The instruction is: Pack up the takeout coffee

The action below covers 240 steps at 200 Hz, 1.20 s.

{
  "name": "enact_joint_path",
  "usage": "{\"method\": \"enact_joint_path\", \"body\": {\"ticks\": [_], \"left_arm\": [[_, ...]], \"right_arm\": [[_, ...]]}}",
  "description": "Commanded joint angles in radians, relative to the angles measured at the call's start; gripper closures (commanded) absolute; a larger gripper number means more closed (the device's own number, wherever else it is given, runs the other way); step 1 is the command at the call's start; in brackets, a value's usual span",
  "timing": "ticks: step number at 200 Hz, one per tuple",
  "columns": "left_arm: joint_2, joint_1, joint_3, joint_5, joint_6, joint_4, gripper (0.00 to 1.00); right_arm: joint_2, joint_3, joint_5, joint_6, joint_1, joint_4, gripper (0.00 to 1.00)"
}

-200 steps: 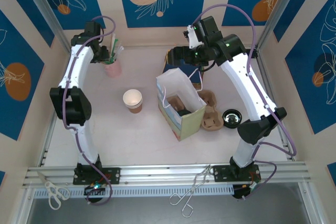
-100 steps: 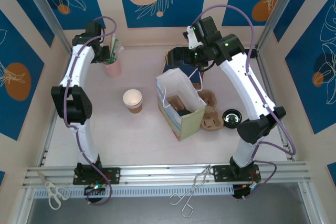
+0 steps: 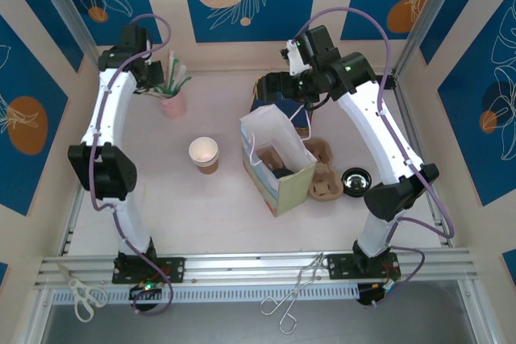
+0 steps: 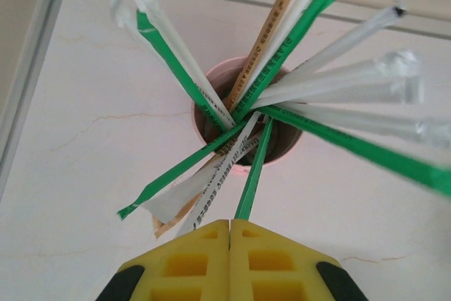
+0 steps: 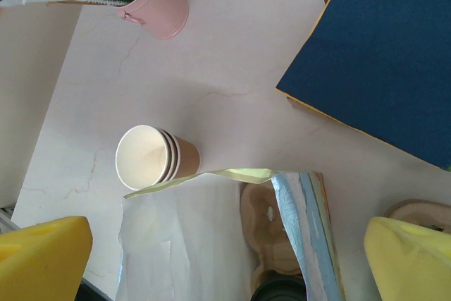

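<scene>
Status entry, packing run

- The white paper bag (image 3: 278, 163) stands open at the centre of the top view, with a brown cardboard carrier (image 5: 262, 220) inside it.
- At the bottom edge of the right wrist view, a round black lid shows inside the bag. I read this as the takeout coffee (image 5: 282, 291), seated in the carrier. The bag wall hides the cup body, so I cannot confirm how it sits.
- Judgement: the main step looks done, as the coffee is in the bag.
- The left gripper (image 4: 230, 227) is at the upper left of the top view, over the pink cup (image 4: 246, 128) of wrapped straws. Its yellow pads are pressed fully together. A green-wrapped straw (image 4: 255, 167) runs into the seam between them, so I take it as pinched. The straw's far end is in the pink cup.
- The right gripper (image 5: 227, 244) hovers above the bag mouth with its jaws spread wide, holding nothing.
- Not part of the order:
  - the stack of lidless cups (image 3: 204, 154), left of the bag
  - a loose black lid (image 3: 355, 180) and a spare carrier (image 3: 324, 173), right of the bag
- Left to do, as I judge it: lift the straw clear, carry it across to the bag and drop it in beside the coffee. I would watch that neighbouring straws do not drag out with it
</scene>
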Motion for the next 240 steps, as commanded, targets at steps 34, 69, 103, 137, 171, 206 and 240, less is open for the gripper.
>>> {"method": "enact_joint_path", "body": {"ticks": [34,69,103,137,171,206,240], "left_arm": [[-0.104,-0.002,0.037,-0.056,-0.005,-0.043,0.98],[-0.111,-0.003,0.030,-0.058,-0.012,-0.076,0.98],[-0.169,-0.006,0.014,-0.052,-0.019,-0.080,0.98],[-0.238,-0.024,0.020,-0.047,-0.050,-0.110,0.98],[-0.318,-0.079,0.020,-0.038,-0.061,-0.132,0.98],[-0.393,-0.187,0.036,-0.059,-0.067,-0.149,0.98],[-0.423,-0.323,0.066,-0.098,-0.073,-0.181,1.00]], "right_arm": [[-0.021,-0.004,-0.034,0.007,0.009,-0.009,0.01],[-0.028,-0.015,-0.036,0.006,0.014,-0.008,0.01],[-0.044,-0.041,-0.034,0.004,0.018,-0.001,0.01],[-0.057,-0.064,-0.034,0.005,0.019,0.007,0.01],[-0.087,-0.101,-0.004,0.008,0.019,0.017,0.01],[-0.144,-0.158,0.028,0.027,0.017,0.050,0.01],[-0.203,-0.235,0.083,0.056,0.011,0.064,0.01]]}}
